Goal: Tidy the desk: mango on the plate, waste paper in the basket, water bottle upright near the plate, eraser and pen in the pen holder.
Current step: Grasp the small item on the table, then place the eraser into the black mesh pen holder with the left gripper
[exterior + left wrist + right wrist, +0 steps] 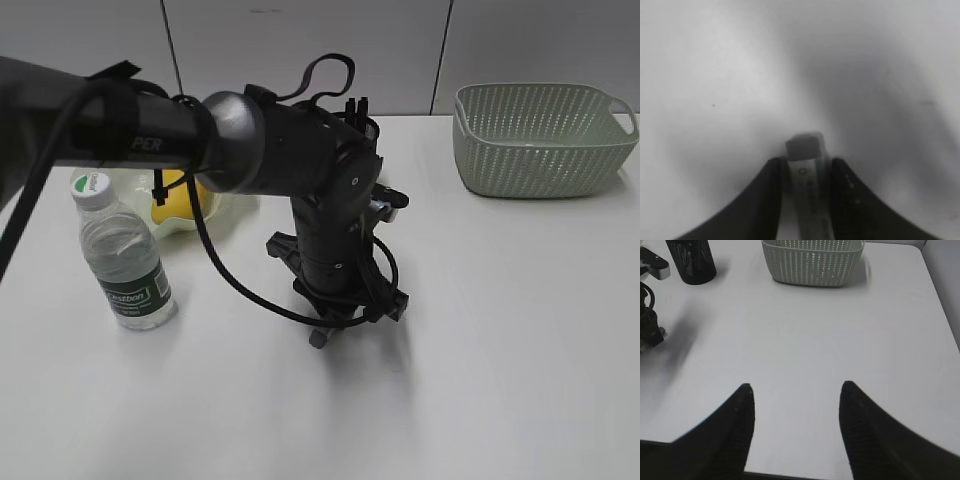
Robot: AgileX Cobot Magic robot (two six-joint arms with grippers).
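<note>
My left gripper (807,161) points straight down at the white desk (480,330), its jaws on both sides of the pen (805,146), a slim clear-grey barrel with a dark grey end. In the exterior view the pen's dark end shows below the left gripper (335,325). The water bottle (122,255) stands upright at the left. Behind it the mango (178,195) lies in the pale-green plate (232,208). The basket (540,140) sits at the back right. The pen holder (690,260) is at the far left of the right wrist view. My right gripper (796,390) is open over bare desk. The waste paper is out of view.
The left arm's dark body (250,140) reaches across the back left and covers most of the pen holder in the exterior view. The desk's right edge (940,305) runs close past the basket (812,262).
</note>
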